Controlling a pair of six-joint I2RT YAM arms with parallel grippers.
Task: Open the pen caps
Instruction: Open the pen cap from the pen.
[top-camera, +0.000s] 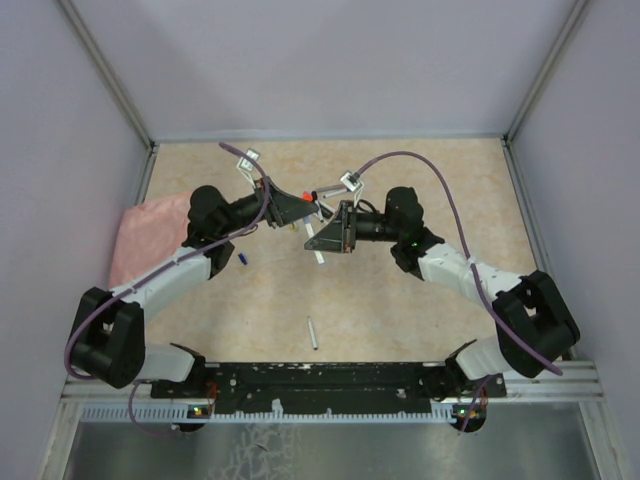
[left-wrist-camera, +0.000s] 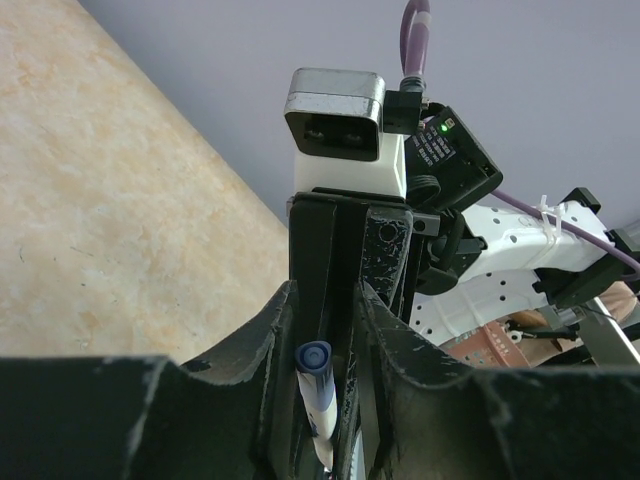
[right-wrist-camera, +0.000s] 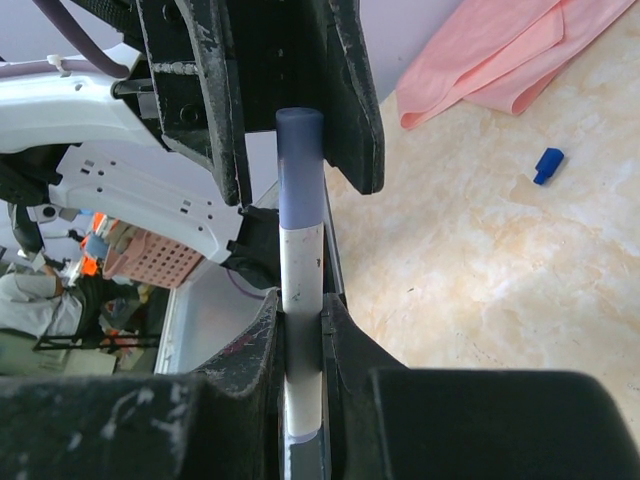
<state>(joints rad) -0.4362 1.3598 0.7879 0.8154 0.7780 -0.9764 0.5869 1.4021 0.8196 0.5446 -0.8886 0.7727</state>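
My two grippers meet over the middle of the table. My right gripper (right-wrist-camera: 300, 300) is shut on the white barrel of a pen (right-wrist-camera: 301, 270). The pen's blue-purple cap (right-wrist-camera: 300, 160) points away from it, in between the fingers of my left gripper (top-camera: 305, 212). In the left wrist view the cap's round end (left-wrist-camera: 315, 355) sits between my left gripper's (left-wrist-camera: 325, 295) narrowly set fingers, which are not yet shut on it. In the top view my right gripper (top-camera: 322, 232) faces the left one. A loose blue cap (right-wrist-camera: 547, 165) lies on the table, also seen from above (top-camera: 243, 258).
A pink cloth (top-camera: 150, 235) lies at the table's left edge and shows in the right wrist view (right-wrist-camera: 500, 50). One loose white pen (top-camera: 313, 332) lies near the front middle. Grey walls close in the back and sides.
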